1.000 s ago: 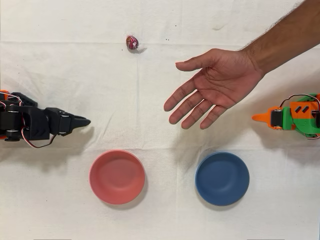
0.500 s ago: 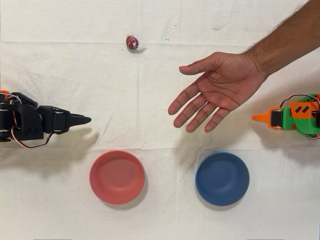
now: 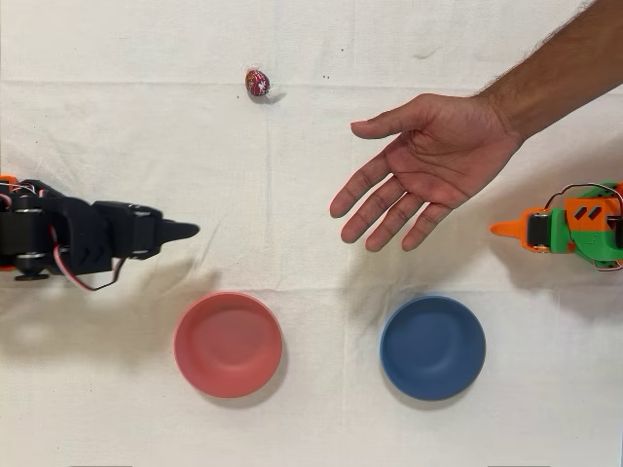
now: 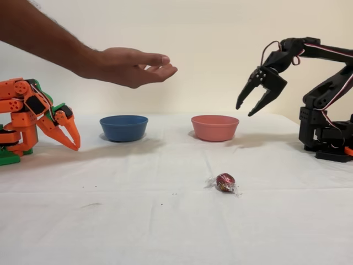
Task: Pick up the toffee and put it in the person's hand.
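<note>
The toffee (image 3: 257, 83) lies alone near the table's far edge, open cloth around it. The gripper (image 4: 248, 105), jaws spread and empty, has advanced toward the centre; the hand (image 3: 428, 165) waits.

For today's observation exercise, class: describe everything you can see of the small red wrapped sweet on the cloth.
The small oval toffee in a shiny red wrapper has pale speckled marks and crinkled clear twists at its ends. It lies on its side on the white cloth-covered table, alone, casting a small shadow. Nothing touches it but the cloth. In the overhead view it sits near the top edge, well apart from both bowls, from the open hand and from the black arm's raised tool.
</note>
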`<state>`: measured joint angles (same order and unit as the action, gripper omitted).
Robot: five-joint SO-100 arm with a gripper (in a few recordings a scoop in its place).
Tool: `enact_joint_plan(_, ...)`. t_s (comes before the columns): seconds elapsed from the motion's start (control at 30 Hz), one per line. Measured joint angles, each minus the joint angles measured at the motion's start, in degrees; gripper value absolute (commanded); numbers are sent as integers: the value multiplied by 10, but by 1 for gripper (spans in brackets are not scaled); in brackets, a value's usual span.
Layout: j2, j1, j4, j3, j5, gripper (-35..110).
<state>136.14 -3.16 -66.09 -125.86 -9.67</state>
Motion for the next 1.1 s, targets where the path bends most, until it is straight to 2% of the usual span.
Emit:
enact_joint_plan(0.3,-189,-75,26,112,17,21)
enact_joint_plan(0.6,-335,-117,88,204,-11,21)
enact_joint_plan(0.77,-438,-142,76,282,-4,23)
enact_joint_plan(1.1,-522,-187,63,362,-1,24)
